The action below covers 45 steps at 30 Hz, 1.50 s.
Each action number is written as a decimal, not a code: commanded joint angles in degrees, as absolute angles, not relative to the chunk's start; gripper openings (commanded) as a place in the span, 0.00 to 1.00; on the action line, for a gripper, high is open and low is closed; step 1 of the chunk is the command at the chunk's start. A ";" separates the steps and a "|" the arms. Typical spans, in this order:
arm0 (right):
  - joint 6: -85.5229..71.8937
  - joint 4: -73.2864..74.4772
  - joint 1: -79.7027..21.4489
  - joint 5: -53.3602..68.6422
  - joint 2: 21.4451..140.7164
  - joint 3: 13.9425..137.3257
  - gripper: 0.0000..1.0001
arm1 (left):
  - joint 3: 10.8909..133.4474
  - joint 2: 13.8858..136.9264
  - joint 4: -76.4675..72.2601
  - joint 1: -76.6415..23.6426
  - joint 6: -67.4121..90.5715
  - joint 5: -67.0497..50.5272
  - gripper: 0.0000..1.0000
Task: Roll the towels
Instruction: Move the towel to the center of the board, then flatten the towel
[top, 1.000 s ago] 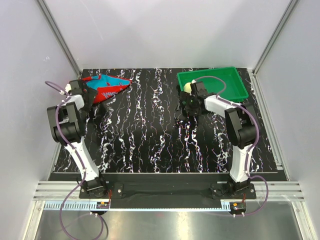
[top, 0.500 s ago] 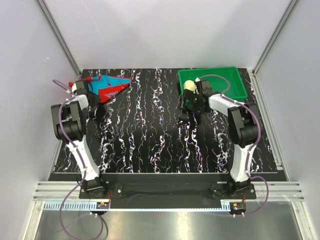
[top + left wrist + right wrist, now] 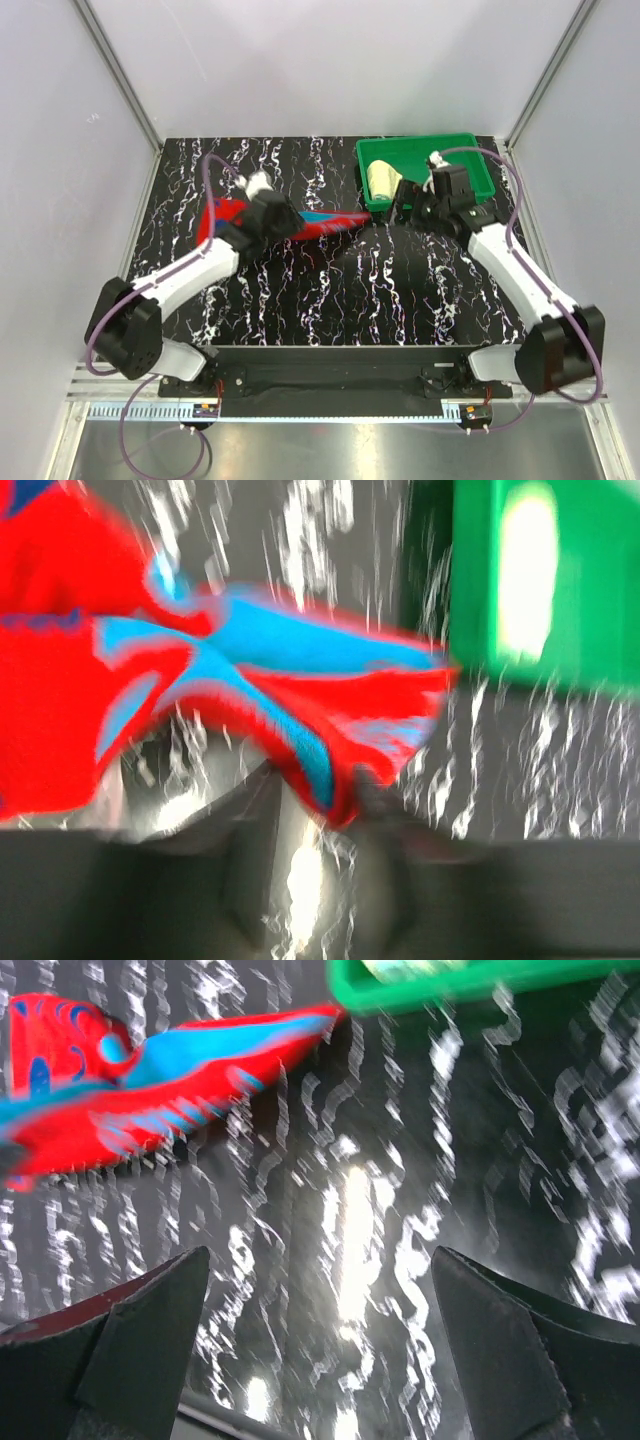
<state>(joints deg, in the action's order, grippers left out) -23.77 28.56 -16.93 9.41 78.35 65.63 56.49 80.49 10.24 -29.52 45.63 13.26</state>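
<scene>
Although motion blur softens both wrist views, the layout reads clearly. Over the black, white-veined marbled tabletop [image 3: 300,290], the left claw [image 3: 275,215] sits at a fold of the red cloth towel with teal-blue patterns [image 3: 325,220], which stretches crumpled across the middle. That claw holds the fold up off the table and is just starting to open. Further right, the right claw [image 3: 408,203] hangs wide open and empty beside the green plastic tray [image 3: 485,180], where the pale yellow cloth towel [image 3: 380,178] lies. The step in hand looks like laying the red towel out. Next it likely needs smoothing flat, then rolling from one edge.
</scene>
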 commanded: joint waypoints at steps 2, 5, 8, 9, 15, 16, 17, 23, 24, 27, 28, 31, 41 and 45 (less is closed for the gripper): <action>-24.43 38.48 -17.23 3.17 71.82 59.69 1.00 | 50.55 83.32 13.01 -40.04 50.35 16.97 0.75; -25.75 41.47 -17.23 1.85 68.91 58.63 1.00 | 50.01 83.41 16.43 -46.90 53.25 18.80 0.99; -26.98 43.15 -17.23 2.02 66.45 58.45 1.00 | 47.64 78.24 18.37 -48.95 54.49 20.39 0.99; -27.24 43.07 -17.14 3.41 65.92 58.27 1.00 | 47.03 74.31 18.63 -48.87 54.41 20.56 0.99; -30.84 42.80 -25.88 1.09 68.02 59.76 0.98 | 45.00 62.94 24.69 -46.86 51.60 28.56 0.99; -31.37 43.15 -28.02 -0.08 70.81 61.77 0.97 | 43.96 62.49 24.87 -45.80 51.24 27.61 0.99; -32.33 44.02 -30.56 -2.52 72.58 63.01 0.95 | 43.34 62.14 24.87 -43.88 50.72 27.16 0.99; -32.70 45.53 -39.02 -10.71 89.71 75.57 0.84 | 36.05 59.25 21.19 -36.93 49.75 21.80 0.99; -32.35 45.70 -39.37 -12.64 91.91 77.59 0.80 | 35.17 59.06 20.57 -35.87 49.66 20.84 0.99; -31.20 46.67 -40.52 -14.94 100.26 85.93 0.69 | 31.47 58.10 18.29 -32.79 49.22 17.24 0.99; -30.94 47.10 -41.13 -15.46 104.55 90.22 0.68 | 29.72 57.83 17.93 -32.44 49.22 16.88 0.99; -29.97 50.26 -42.01 -18.71 113.42 99.01 0.62 | 26.56 56.60 16.09 -31.99 49.31 15.91 0.99; -31.11 53.00 -42.80 -21.97 130.16 111.18 0.47 | 24.00 55.20 15.56 -31.47 48.17 15.29 0.99; -31.11 52.30 -42.80 -22.76 132.01 111.71 0.46 | 23.73 55.72 14.42 -30.76 47.55 14.77 0.99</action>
<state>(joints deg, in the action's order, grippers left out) -30.87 51.44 -42.19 -19.59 131.85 108.44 24.16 56.29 18.02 -31.33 49.04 15.57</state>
